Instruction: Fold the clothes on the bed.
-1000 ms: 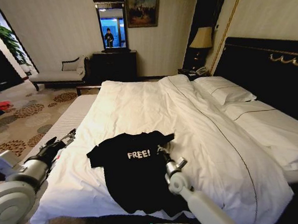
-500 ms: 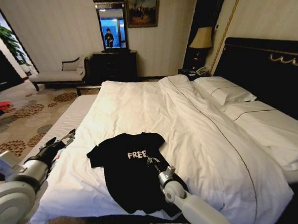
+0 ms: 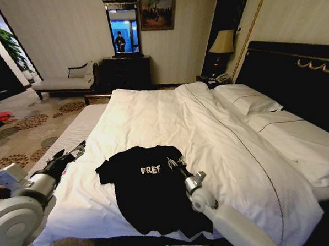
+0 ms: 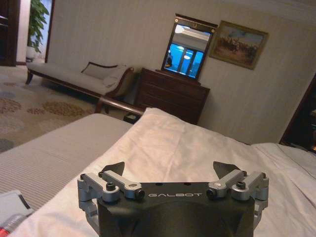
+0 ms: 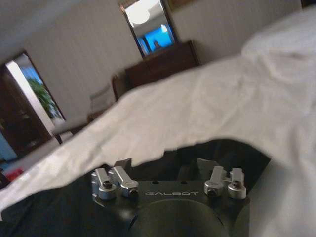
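Right gripper: my right gripper (image 3: 173, 162) sits on the black T-shirt, at the sleeve nearest the headboard, just past the end of the white lettering. In the right wrist view its fingers (image 5: 207, 168) stand spread apart over dark cloth; I cannot tell whether any fabric is caught between them.
Left gripper: my left gripper (image 3: 77, 148) hangs at the foot edge of the bed, off the shirt, touching nothing that I can see. In the left wrist view its fingers (image 4: 116, 169) are spread wide with only white bedding ahead of them.
T-shirt count: one black T-shirt (image 3: 146, 190), lying flat on the white duvet near the foot edge of the bed, collar towards the dresser. The lettering reads "FREE", its last part covered by my right gripper.
Bed count: one bed (image 3: 153, 118), with a white duvet and a dark headboard (image 3: 294, 77) along its right edge.
Pillow count: two white pillows (image 3: 249, 102) by the headboard.
Beyond the bed: one dark dresser (image 3: 126, 72) with one mirror (image 3: 123, 27) above it, one pale bench (image 3: 66, 81), one lamp (image 3: 222, 43).
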You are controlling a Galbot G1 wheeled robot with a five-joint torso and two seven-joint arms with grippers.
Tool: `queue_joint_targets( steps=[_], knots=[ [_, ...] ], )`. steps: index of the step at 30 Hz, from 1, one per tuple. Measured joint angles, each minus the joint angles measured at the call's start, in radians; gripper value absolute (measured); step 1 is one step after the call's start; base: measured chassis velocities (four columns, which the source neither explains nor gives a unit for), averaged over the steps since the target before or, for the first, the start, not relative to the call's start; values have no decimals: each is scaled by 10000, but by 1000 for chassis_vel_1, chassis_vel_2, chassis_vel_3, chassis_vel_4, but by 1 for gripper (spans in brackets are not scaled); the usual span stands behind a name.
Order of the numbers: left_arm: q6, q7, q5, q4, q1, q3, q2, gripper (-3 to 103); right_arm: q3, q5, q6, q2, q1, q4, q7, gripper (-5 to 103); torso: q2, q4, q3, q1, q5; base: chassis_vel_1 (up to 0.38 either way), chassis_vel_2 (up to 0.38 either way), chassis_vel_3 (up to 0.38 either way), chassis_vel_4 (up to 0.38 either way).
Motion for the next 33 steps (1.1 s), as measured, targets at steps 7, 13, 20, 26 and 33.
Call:
queue_joint_targets(
  steps=[7,13,20,26,33],
  knots=[
    [0,1,-55,-16,164,-417,25,100,-1254,385,-1628,1459,2027,-1066,2162,97,0,10,0,0,-1,0,0,0,0],
    [0,-10,-75,-34,216,-521,-101,100,-1483,-211,-3411,1651,2739,-1655,3654,100,0,-3,0,0,-2,0,0,0,0],
    [2,-28,-48,2,178,-424,-131,100,-1574,-1099,-4715,1781,2843,-2283,4455,100,0,1,0,1,-1,0,0,0,0],
    [5,-30,-15,18,175,-368,-142,100,-1653,-1503,-5036,1932,2851,-2396,4576,100,0,0,-1,0,0,0,0,0,0],
    [11,-39,-12,-7,218,-389,-136,100,-2082,-2469,-5840,2130,2967,-2678,5050,100,0,1,-1,0,0,0,0,0,0]
  ],
)
